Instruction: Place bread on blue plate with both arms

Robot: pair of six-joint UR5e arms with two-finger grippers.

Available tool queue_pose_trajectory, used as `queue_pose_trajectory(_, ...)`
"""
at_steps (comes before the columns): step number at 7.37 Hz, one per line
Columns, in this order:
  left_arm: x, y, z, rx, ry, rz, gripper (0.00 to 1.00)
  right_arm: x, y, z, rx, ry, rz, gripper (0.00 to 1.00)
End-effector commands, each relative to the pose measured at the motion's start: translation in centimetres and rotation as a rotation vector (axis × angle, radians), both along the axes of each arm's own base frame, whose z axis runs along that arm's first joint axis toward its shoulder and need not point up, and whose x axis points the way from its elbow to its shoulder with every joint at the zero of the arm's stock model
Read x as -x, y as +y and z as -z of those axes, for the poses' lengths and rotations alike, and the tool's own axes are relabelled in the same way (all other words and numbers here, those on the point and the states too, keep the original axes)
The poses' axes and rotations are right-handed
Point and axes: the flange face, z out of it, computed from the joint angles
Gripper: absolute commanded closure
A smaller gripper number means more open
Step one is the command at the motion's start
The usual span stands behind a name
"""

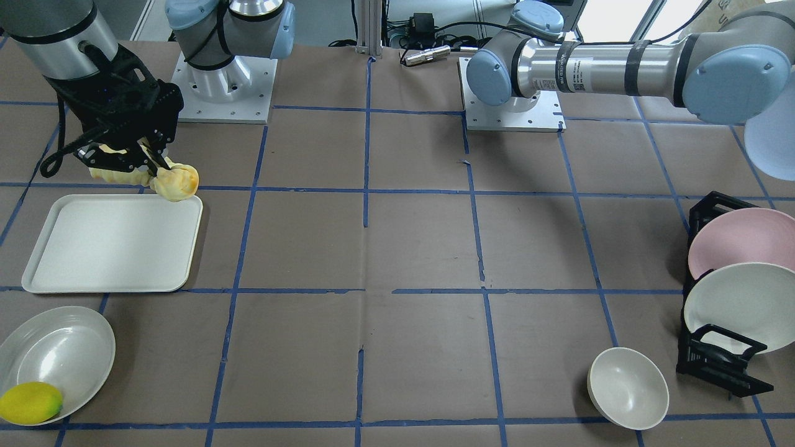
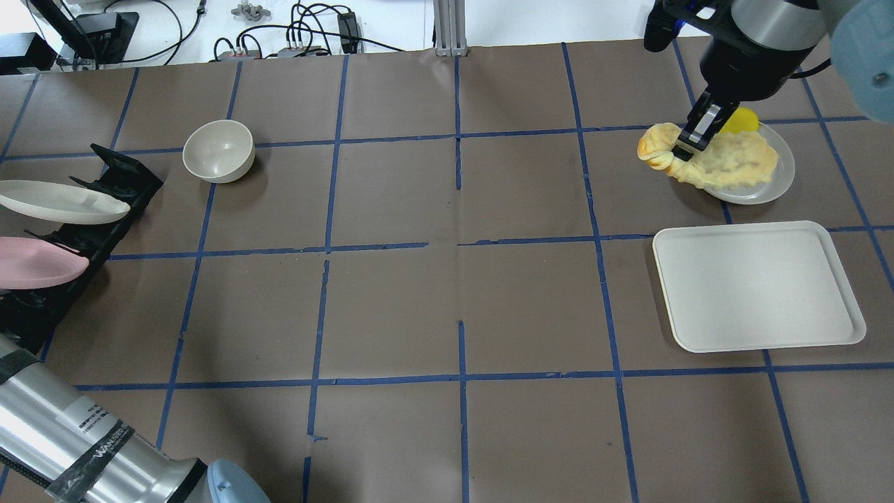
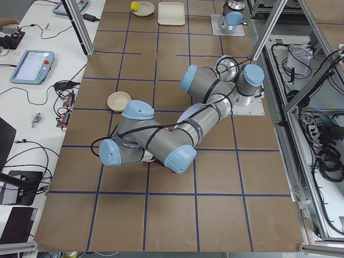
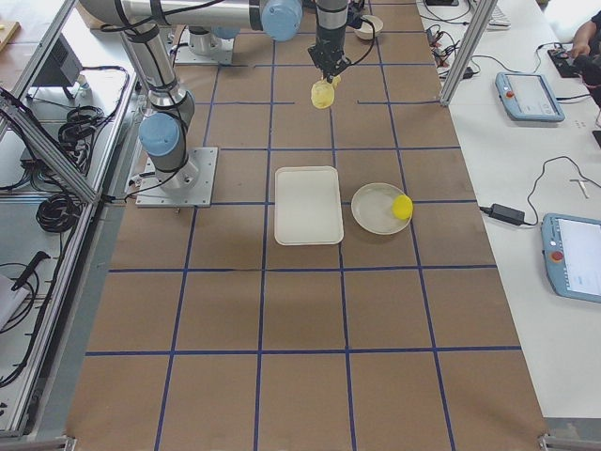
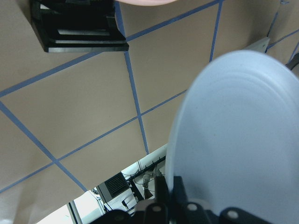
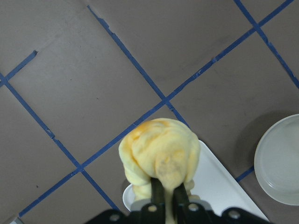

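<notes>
Front-facing view: the right arm (image 1: 62,37) is holding the bread (image 1: 168,180) aloft, jaws pinched on it, just beyond the white tray (image 1: 112,242). The left arm (image 1: 621,59) is reaching out of frame.

Overhead: the bread is hanging clear of the bench (image 2: 419,307).

Left wrist view: the jaws appear to be gripping the blue plate (image 5: 243,140) by its rim, off the bench.

Right wrist view: narrow jaws are squeezing the bread.

Both pieces are being carried. Next, the blue plate probably needs setting flat, then the bread lowering onto it.
</notes>
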Motion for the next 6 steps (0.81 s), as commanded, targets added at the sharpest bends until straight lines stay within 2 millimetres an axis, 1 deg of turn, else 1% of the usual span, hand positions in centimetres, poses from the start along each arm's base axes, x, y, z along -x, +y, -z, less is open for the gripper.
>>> queue_pose_trajectory(1, 4.0, -2.3, -0.2, -0.041, 0.0, -0.012, 0.94, -0.2, -0.1, 0.1, 0.004, -0.008, 0.004, 0.88)
queue_pose_trajectory(2, 5.7, -3.2, -0.6, -0.037, 0.009, -0.014, 0.95, 0.0, -0.2, 0.2, 0.003, -0.004, -0.005, 0.88)
queue_pose_trajectory(3, 7.7, -4.7, -0.5, -0.04, 0.008, 0.011, 0.95, 0.4, -0.3, 0.6, -0.006, -0.006, -0.009, 0.88)
queue_pose_trajectory(5, 9.8, -6.1, -0.4, -0.033, 0.014, 0.006, 0.95, 0.5, -0.4, 0.7, -0.005, -0.007, -0.019, 0.88)
queue_pose_trajectory(6, 11.4, -6.6, -1.0, -0.042, 0.002, -0.003, 0.95, 0.6, -0.4, 0.8, -0.007, -0.007, -0.019, 0.88)
